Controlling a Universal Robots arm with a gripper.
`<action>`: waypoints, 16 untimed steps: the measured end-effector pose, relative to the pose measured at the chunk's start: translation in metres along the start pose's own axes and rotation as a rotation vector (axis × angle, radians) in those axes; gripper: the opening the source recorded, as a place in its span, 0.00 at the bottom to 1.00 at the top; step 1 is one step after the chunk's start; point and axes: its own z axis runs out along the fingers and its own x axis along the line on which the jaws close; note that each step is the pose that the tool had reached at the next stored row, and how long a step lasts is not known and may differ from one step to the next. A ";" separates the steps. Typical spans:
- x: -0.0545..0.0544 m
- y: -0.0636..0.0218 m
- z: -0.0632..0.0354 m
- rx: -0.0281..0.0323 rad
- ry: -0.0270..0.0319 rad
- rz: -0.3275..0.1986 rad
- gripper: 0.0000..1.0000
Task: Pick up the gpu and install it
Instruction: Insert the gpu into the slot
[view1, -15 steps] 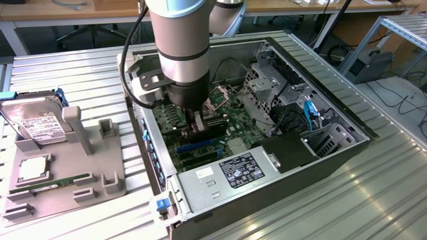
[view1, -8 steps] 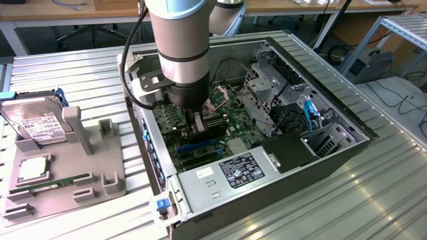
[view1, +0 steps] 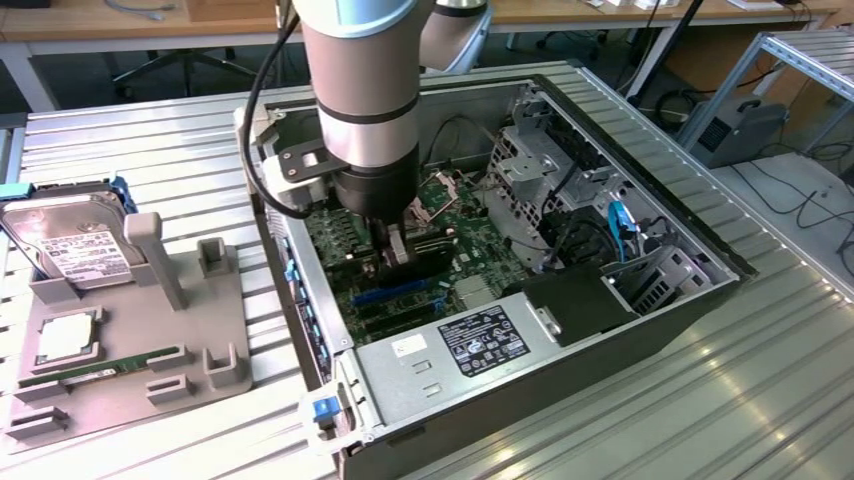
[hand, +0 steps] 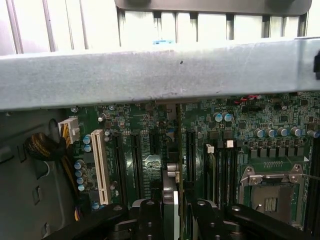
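The gpu (hand: 171, 200) appears edge-on in the wrist view, a thin card with a pale metal part. It stands upright over the dark expansion slots of the green motherboard (hand: 235, 135). My gripper (hand: 174, 220) is shut on it, one black finger on each side. In the exterior view, my gripper (view1: 398, 252) reaches down into the open computer case (view1: 667, 300), and the dark gpu (view1: 404, 268) hangs under it just above the blue slots.
A grey fixture (view1: 200, 370) at the exterior view's left carries a hard drive (view1: 74, 250), a memory stick (view1: 120, 362) and a square chip (view1: 67, 338). Inside the case are the power supply (view1: 467, 340), a drive cage (view1: 534, 170) and cables. A white slot (hand: 100, 165), the CPU socket (hand: 272, 192) and the case's metal rim (hand: 160, 70) lie close by.
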 end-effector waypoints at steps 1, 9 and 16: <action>0.000 -0.0001 0.0003 -0.0087 0.0003 0.000 0.27; 0.000 0.0002 0.0005 -0.0220 0.0014 0.000 0.27; 0.000 -0.0001 0.0042 -0.0220 0.0051 -0.001 0.27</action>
